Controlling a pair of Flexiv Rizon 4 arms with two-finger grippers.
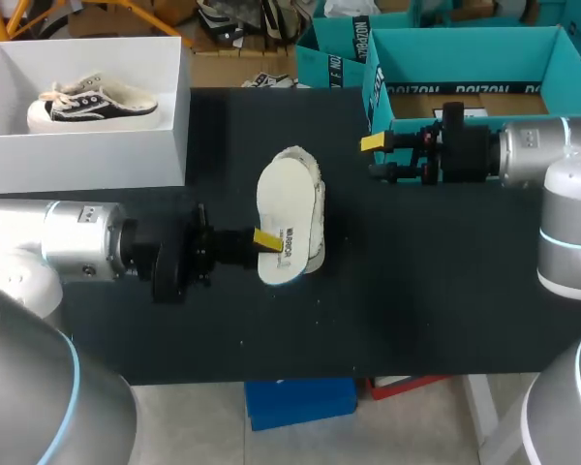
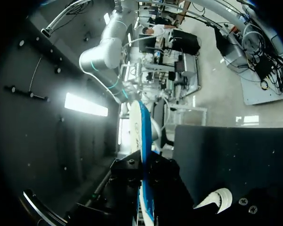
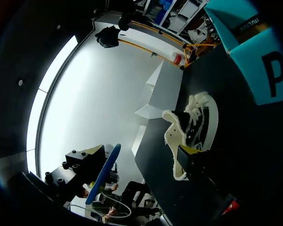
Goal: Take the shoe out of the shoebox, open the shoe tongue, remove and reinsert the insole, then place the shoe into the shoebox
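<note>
The left gripper [image 1: 267, 239] was clenched on the white insole [image 1: 285, 208], holding it high above the shoe [image 1: 320, 199] at the middle of the table [image 1: 416, 291]. The right gripper [image 1: 375, 158] hung to the right of the shoe and apart from it, fingers spread and empty, beside the teal shoebox [image 1: 465, 53].

Layout on the table [image 1: 416, 310], seen from above.
Shoe [image 1: 318, 194] at centre, apparently under its insole [image 1: 283, 208]; box [image 1: 87, 160] holding second shoe [image 1: 92, 102] rear left; shoebox [image 1: 465, 53] rear right.
</note>
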